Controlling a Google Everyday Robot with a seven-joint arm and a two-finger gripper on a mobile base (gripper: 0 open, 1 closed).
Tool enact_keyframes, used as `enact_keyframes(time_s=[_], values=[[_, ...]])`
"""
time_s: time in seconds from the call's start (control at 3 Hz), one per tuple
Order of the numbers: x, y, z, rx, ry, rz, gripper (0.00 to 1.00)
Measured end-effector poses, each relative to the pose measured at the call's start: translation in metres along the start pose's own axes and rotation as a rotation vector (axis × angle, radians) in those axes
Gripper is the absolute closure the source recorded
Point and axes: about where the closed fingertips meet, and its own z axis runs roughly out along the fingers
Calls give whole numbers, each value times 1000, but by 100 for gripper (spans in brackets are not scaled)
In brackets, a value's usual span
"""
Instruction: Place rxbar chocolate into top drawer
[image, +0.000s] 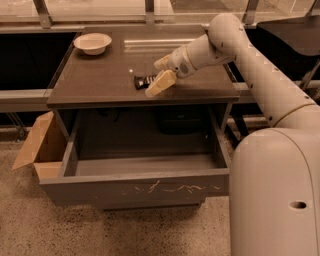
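Note:
The rxbar chocolate (143, 81) is a small black bar lying flat on the dark tabletop (100, 75), near its front edge. My gripper (159, 74) reaches in from the right and sits at the bar's right end. It is open, with one cream finger (160, 84) in front of the bar and the other (162, 62) behind it. The bar's right end is hidden by the front finger. The top drawer (150, 187) is pulled out below the tabletop; its grey front panel has whitish scratches, and a black object shows inside it, at the back right.
A white bowl (92, 43) stands at the back left of the tabletop. A brown cardboard box (37, 150) sits on the floor left of the drawer. My arm (260, 75) and body (277, 195) fill the right side.

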Motion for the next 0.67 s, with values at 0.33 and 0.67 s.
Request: enact_keyframes(time_s=[0.33, 0.67], values=[[7, 0, 11, -23, 17, 9, 48], [9, 1, 18, -38, 26, 14, 71]])
